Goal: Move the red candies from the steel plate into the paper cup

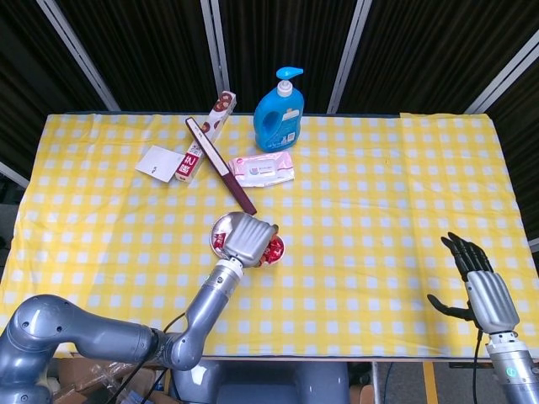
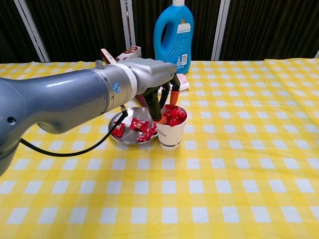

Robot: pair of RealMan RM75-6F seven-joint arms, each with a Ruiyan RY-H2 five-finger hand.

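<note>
Over the paper cup [image 2: 170, 133], the left robot hand [image 2: 160, 84] hovers empty.

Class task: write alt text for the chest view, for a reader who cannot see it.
The robot's left hand hangs over a paper cup heaped with red candies, fingertips at the rim. Touching the cup's left side, a steel plate holds more wrapped candies. A blue bottle stands behind on the yellow checked cloth.

Left hand [image 2: 158, 89] reaching forward with fingers pointing down, right hand [image 1: 478, 287] raised, fingers spread
</note>
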